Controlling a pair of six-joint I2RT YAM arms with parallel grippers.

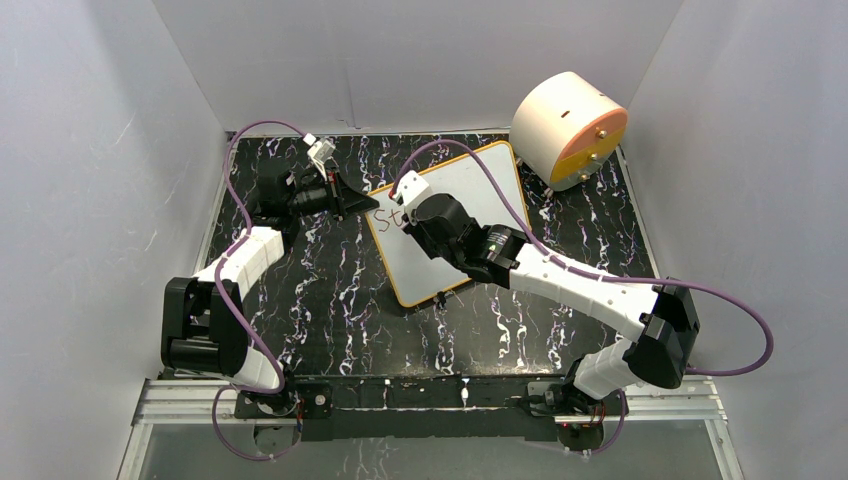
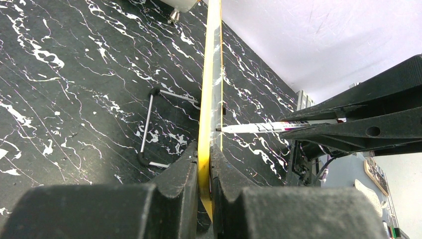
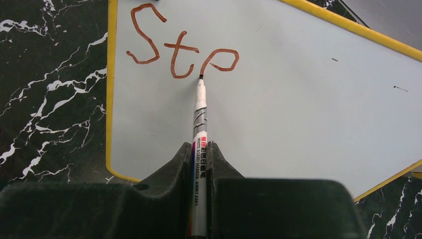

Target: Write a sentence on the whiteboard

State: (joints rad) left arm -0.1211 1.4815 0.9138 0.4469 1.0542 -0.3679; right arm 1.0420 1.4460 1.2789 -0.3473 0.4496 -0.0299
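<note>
At the near edge, the black marbled table is carrying both arms, each one reaching away from its base toward the board; the right gripper is clamping a white marker between its closed jaws, with the barrel running straight out past the fingertips; the marker's tip is touching the whiteboard at the foot of the third letter; the sentence is showing only as a reddish-brown "St" and a looped third letter near the board's left edge.

In the overhead view, the whiteboard is sitting mid-table, turned at an angle, its yellow frame showing all round and the right gripper covering part of its face; the left gripper is pinching the board's yellow frame at the left corner, jaws shut tight on the thin edge with a finger on either face; a wire foot is lying on the table just beside the board's back.

Farthest off, a round peach-and-orange drum is sitting at the far right corner, close to the whiteboard's far corner.
</note>
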